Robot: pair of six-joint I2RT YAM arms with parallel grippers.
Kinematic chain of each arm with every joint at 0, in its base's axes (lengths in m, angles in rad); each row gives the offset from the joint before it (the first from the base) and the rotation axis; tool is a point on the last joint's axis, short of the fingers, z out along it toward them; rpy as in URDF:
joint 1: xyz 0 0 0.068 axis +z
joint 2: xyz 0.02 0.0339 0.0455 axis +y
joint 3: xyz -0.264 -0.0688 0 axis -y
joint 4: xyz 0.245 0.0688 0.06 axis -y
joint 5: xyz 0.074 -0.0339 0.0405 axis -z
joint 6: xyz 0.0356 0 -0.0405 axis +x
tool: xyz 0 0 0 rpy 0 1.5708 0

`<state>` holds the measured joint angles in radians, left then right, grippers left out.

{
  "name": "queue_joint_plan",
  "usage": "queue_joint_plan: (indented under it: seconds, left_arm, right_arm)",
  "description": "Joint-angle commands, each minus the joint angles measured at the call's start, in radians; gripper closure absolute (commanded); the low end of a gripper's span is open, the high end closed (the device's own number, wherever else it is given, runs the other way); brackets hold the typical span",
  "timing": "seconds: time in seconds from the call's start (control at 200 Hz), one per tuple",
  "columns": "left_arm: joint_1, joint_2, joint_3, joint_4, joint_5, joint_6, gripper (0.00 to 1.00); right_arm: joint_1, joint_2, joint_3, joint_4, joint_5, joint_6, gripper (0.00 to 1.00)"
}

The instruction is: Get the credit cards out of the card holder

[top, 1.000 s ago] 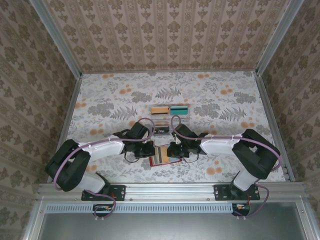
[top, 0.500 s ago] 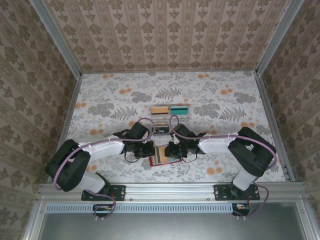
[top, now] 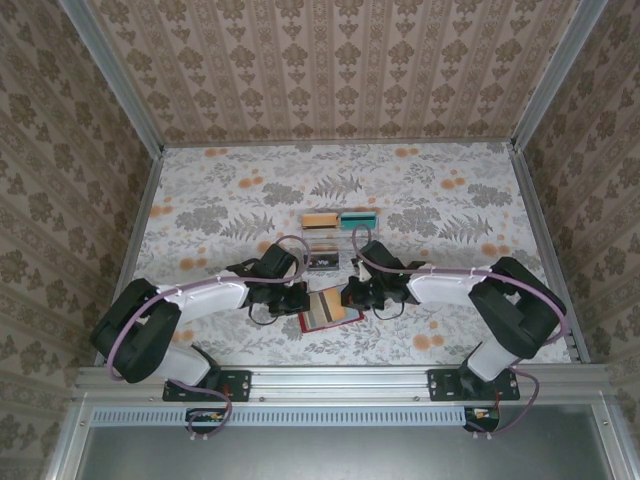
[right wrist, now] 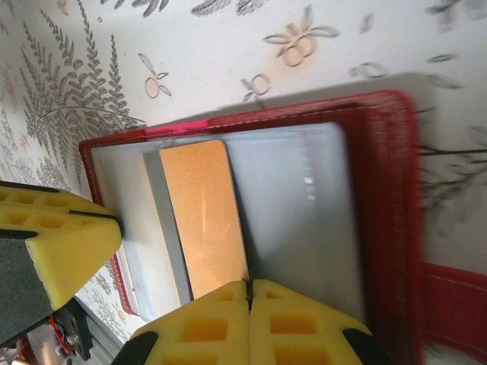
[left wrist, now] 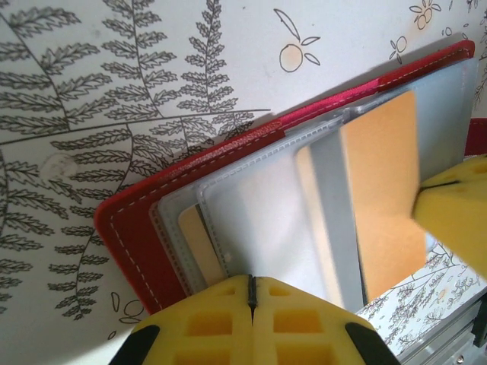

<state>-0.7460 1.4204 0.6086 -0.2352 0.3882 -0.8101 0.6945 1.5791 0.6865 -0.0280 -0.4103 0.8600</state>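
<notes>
The red card holder (top: 308, 323) lies open near the table's front edge, its clear sleeves facing up (left wrist: 144, 228) (right wrist: 384, 190). An orange credit card (left wrist: 384, 190) (right wrist: 199, 213) sticks partway out of a sleeve, slanted across it. My right gripper (right wrist: 249, 283) (top: 350, 297) is shut on that card's near edge. From the holder's left side, my left gripper (left wrist: 252, 278) (top: 303, 298) is shut on the edge of a clear sleeve. A second, tan card (left wrist: 199, 243) sits inside a lower sleeve.
A clear compartment tray (top: 342, 232) with orange and teal contents stands just beyond the holder, with darker cards in its near part (top: 322, 258). Patterned walls close in the table at the back and both sides. A metal rail (top: 340, 380) runs along the front edge.
My right gripper has closed on the orange card and shifted right, drawing the card partway out of its sleeve. The left gripper has stayed shut in place.
</notes>
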Motion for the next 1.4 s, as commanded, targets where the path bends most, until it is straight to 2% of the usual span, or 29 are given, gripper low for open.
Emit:
queue_joint_plan:
  seconds: [0.0,0.335,0.51,0.635,0.715,0.825,0.96,1.18,1.395]
  left_arm:
    - [0.001,0.018,-0.006,-0.057,-0.014,0.034,1.00]
    - [0.015,-0.001,0.072,-0.107,-0.008,0.069,1.00]
    - [0.047,-0.062,0.125,-0.140,0.001,0.079,0.84]
    - [0.090,-0.126,0.149,-0.162,0.006,0.075,0.67]
    - [0.130,-0.178,0.153,-0.177,0.008,0.074,0.50]
    - [0.192,-0.257,0.143,-0.197,0.004,0.072,0.21]
    - [0.271,-0.356,0.127,-0.233,0.001,0.080,0.01]
    - [0.396,-0.473,0.100,-0.278,0.019,0.093,0.00]
    - [0.446,-0.531,0.069,-0.298,0.031,0.088,0.00]
  right_arm:
    - [-0.028,-0.061,-0.013,-0.110,0.024,-0.068,1.00]
    - [-0.044,-0.205,0.084,-0.323,0.047,-0.212,1.00]
    - [-0.043,-0.249,0.166,-0.412,0.056,-0.294,1.00]
    - [-0.036,-0.264,0.253,-0.488,0.105,-0.390,1.00]
    - [-0.024,-0.264,0.309,-0.534,0.146,-0.469,1.00]
    - [0.003,-0.256,0.379,-0.557,0.229,-0.613,1.00]
    - [0.026,-0.213,0.460,-0.558,0.298,-0.826,1.00]
    - [0.053,-0.106,0.540,-0.488,0.388,-1.218,1.00]
    - [0.059,0.036,0.675,-0.458,0.477,-1.515,1.00]
